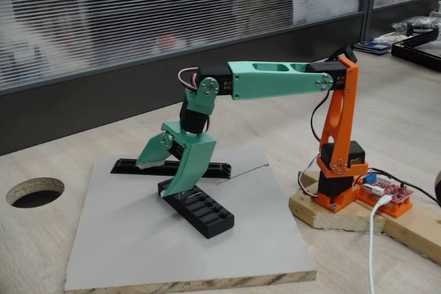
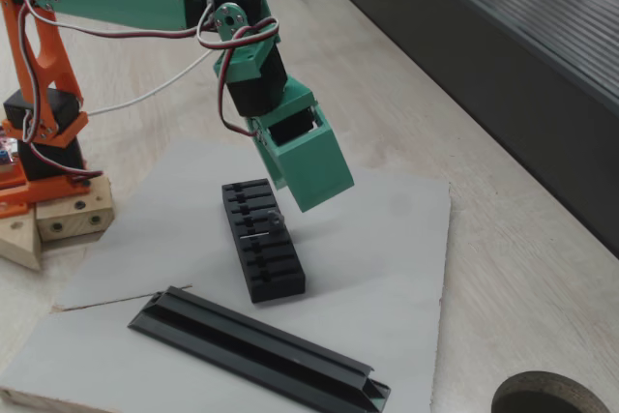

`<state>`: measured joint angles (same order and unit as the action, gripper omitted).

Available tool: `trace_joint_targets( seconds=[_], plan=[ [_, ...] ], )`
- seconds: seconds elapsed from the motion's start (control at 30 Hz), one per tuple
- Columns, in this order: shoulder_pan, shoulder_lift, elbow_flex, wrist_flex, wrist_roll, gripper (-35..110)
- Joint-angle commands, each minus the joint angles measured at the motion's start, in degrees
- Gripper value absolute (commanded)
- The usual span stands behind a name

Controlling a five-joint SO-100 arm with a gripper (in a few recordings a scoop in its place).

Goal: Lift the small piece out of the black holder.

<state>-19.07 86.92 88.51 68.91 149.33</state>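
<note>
green fingers (image 1: pixel 172 177) hang spread over black holder (image 1: pixel 201 211).

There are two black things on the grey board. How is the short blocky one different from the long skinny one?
The black holder is short and chunky; the black rail strip is much longer and flatter. The holder has a row of slots across its top; the rail has long grooves running along its length. The holder sits right under the gripper and carries the small piece; the rail lies apart with nothing on it. Both are black and rest on the grey board.

Office-like lab: glass partition blinds (image 1: pixel 103 12).
</note>
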Motion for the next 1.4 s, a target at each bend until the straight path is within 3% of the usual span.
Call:
trace_joint_targets(
  seconds=[0.0,0.37,1.37],
  plan=[
    [-0.88,0.97,-0.53,-0.26,1.14,59],
    [5.10,-3.60,-0.53,-0.26,0.53,59],
    [4.66,-3.78,0.00,-0.18,0.70,59]
  ],
)
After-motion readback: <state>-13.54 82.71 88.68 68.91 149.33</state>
